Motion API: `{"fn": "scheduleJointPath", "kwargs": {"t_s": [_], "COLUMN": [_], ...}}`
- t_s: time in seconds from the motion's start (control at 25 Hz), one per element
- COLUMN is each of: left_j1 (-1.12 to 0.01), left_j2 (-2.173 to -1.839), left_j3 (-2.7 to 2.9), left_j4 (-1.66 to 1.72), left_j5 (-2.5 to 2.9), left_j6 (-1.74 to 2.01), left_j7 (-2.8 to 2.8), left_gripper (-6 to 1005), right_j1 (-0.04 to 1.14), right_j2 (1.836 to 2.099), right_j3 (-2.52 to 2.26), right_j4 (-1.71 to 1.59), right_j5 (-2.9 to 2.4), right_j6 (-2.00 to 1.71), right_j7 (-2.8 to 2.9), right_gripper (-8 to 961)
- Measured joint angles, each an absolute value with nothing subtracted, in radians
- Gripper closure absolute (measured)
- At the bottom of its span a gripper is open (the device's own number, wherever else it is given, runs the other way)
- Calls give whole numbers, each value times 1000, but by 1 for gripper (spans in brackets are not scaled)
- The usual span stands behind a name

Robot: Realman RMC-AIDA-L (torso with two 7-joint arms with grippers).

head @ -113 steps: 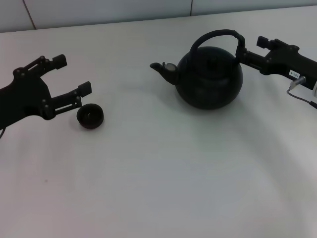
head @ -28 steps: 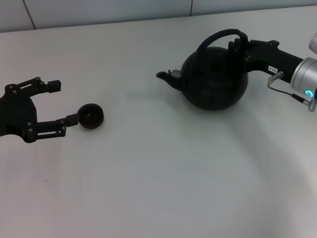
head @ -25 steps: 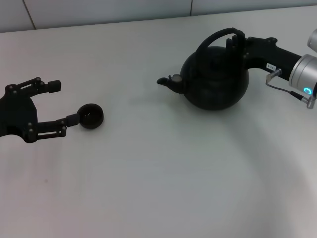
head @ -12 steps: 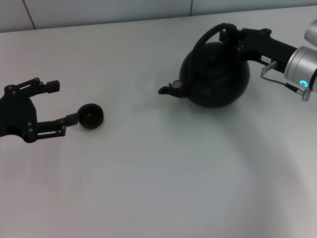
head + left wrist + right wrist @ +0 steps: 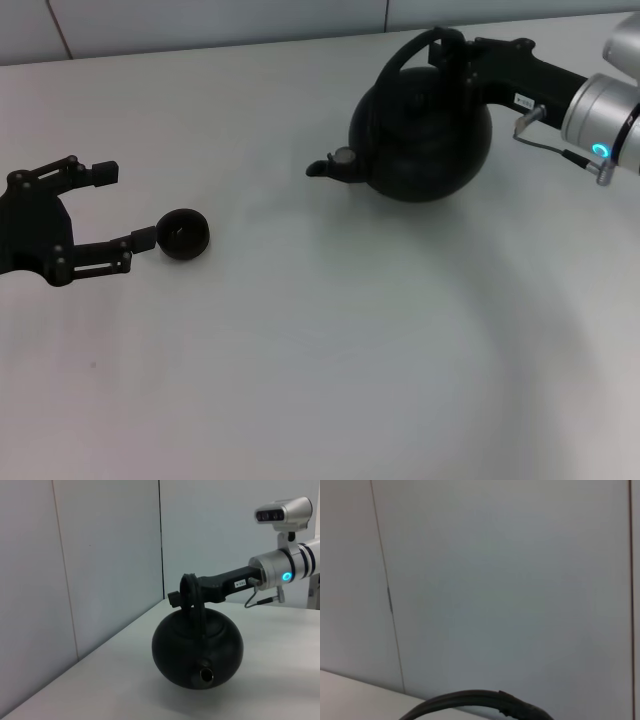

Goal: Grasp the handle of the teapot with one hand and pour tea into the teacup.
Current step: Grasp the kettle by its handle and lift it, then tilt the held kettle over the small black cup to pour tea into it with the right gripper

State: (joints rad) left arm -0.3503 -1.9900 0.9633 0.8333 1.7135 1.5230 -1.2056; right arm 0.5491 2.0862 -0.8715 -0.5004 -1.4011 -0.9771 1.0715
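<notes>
Right tool (image 5: pixel 452 50) clamped on teapot (image 5: pixel 420 135) handle (image 5: pixel 415 47); left tool (image 5: pixel 115 205) spread apart beside teacup (image 5: pixel 183 234).

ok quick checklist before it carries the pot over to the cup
1. Right hand shut on the thick black arched handle: ok.
2. Round matte-black teapot lifted off the white table: ok, going by the left wrist view.
3. Spout toward the tiny dark handleless teacup: ok.
4. Teacup upright: ok.
5. Left hand open beside the teacup, clear of its mouth: ok.
6. Tea level: cannot tell.
</notes>
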Motion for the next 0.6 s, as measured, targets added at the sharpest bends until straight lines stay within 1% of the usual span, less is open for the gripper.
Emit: {"fn": "scheduleJointPath", "kwargs": {"t_s": [0.6], "left_j1": [-350], "left_j2": [-1989], "left_j3": [963], "left_j4": [842], "left_j5": [1713], "left_j6": [1523], "left_j7": [-1206], "left_gripper": [125], "right_j1": [650], "right_j2": [2085], "right_j3": [-939], "right_j4": [-484], "right_j5": [-1398], "right_j6": [-947], "right_j7": [1079], "right_gripper": [822]}}
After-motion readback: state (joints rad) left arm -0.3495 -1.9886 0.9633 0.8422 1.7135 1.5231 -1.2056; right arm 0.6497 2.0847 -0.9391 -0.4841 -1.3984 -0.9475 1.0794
